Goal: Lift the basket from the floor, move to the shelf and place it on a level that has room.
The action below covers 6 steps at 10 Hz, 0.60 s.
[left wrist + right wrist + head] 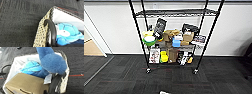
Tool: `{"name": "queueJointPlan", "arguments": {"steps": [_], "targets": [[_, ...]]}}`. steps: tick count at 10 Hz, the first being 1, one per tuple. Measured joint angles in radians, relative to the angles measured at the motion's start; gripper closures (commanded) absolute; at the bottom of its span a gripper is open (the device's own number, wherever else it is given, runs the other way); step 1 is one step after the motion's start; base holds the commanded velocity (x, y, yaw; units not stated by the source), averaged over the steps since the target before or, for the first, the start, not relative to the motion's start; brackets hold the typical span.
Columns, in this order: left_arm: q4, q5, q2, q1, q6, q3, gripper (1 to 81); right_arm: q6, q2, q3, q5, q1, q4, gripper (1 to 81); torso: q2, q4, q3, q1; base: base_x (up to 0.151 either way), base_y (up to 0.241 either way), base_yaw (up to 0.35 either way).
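Basket [41, 36], holding a blue plush toy [50, 62] and cardboard box [26, 83], lies close beneath both wrists above carpet [18, 25]; whether either gripper grasps its dark handle [51, 30] cannot be told.

Even bright light; all views soft, blurred; wall glare.

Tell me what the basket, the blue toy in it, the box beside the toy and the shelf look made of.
Basket: woven beige mesh with dark specks, likely fibre or plastic weave; smooth whitish lining, probably fabric. Blue toy: plush, going by its fuzzy, soft surface. Box: matte brown with a cut handle slot, apparently cardboard. Shelf: thin black posts and wire-grid tiers, seemingly painted or coated metal.
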Motion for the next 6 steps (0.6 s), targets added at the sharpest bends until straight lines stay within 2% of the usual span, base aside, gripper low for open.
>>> {"name": "queueJointPlan", "arguments": {"steps": [6], "targets": [[-0.004,0.018,-0.043,0.008,-0.009,0.075,81.1,0.021,-0.023,0.038,-0.004,0.0,0.0,81.1,0.0,0.0,0.0,0.0,0.0,0.0,0.0]]}}
